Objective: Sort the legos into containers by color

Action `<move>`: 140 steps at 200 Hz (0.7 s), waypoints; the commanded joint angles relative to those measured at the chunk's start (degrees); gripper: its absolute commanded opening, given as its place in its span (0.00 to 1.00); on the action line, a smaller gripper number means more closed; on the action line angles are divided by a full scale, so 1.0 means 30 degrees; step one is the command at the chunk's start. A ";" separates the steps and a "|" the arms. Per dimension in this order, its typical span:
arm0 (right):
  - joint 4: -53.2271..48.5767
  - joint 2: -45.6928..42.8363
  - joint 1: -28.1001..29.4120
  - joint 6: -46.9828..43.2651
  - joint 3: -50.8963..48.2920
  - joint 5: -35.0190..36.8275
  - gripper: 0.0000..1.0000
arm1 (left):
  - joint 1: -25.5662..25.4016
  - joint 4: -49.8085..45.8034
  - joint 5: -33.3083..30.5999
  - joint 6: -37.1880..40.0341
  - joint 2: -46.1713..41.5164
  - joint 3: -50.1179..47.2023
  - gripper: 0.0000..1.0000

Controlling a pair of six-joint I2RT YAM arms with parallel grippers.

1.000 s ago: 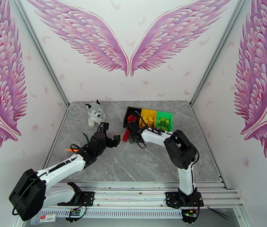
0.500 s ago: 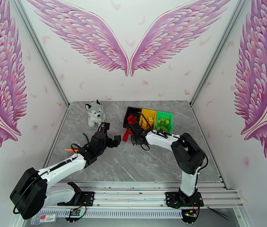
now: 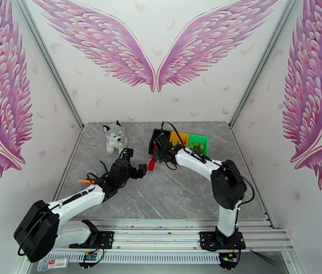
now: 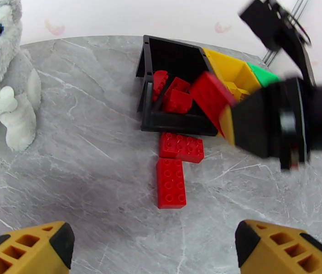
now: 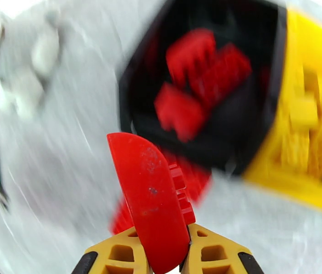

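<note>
right tool (image 5: 165, 245) clenched on a red studded plastic brick (image 5: 149, 197), likely bound for the red-filled black plastic bin (image 4: 174, 123) ahead; left tool (image 4: 154, 248) released

Two red legos (image 4: 171, 182) lie touching on the table (image 4: 92, 147) at centre, just beside the black bin (image 4: 148, 83) at 12 o'clock. At 3 o'clock the blurred right pincer (image 4: 227, 122) seemingly grips a red brick (image 4: 210, 97).

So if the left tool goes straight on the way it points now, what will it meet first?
The left tool would probably meet the nearer red lego on the table first; a second red lego and the black bin lie beyond. Depth is unclear.
</note>
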 commanded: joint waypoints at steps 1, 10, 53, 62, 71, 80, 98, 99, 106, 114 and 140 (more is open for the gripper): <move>-0.1980 0.2285 -0.0490 0.0301 0.3057 0.0868 0.14 | 0.0087 -0.0062 0.0419 -0.0260 0.0091 0.0592 0.99; -0.2507 0.3027 -0.0742 0.0303 0.4412 0.1106 0.14 | 0.0075 -0.0058 0.0450 -0.0278 0.0077 0.0592 0.99; -0.4858 0.5923 -0.1901 0.0356 0.9610 0.1398 0.21 | 0.0102 -0.0087 0.0462 -0.0307 0.0063 0.0574 0.99; -0.5311 0.6308 -0.2039 0.0348 1.0286 0.1383 0.22 | 0.0118 -0.0095 0.0414 -0.0307 0.0061 0.0584 0.99; -0.5445 0.6443 -0.2147 0.0232 1.0500 0.1319 0.27 | 0.0120 -0.0074 0.0429 -0.0300 0.0044 0.0590 0.99; -0.5403 0.6368 -0.2162 0.0104 1.0426 0.1317 0.36 | 0.0120 -0.0126 0.0365 -0.0278 0.0062 0.0590 0.99; -0.5235 0.5821 -0.2134 -0.0200 0.9836 0.1232 0.49 | 0.0149 -0.0174 0.0191 -0.0221 0.0076 0.0596 0.99; -0.5224 0.5767 -0.2135 -0.0212 0.9806 0.1228 0.50 | 0.0151 -0.0165 0.0174 -0.0220 0.0085 0.0609 0.99; -0.4991 0.5363 -0.2159 -0.0324 0.9248 0.1171 0.54 | 0.0151 -0.0206 0.0103 -0.0221 0.0092 0.0592 0.99; -0.4640 0.4787 -0.2102 -0.0449 0.8544 0.1137 0.58 | 0.0135 -0.0243 0.0044 -0.0190 0.0122 0.0607 0.99; -0.3542 0.2713 -0.1979 -0.0656 0.5903 0.0573 0.64 | 0.0138 -0.0350 -0.0069 -0.0168 0.0162 0.0709 0.99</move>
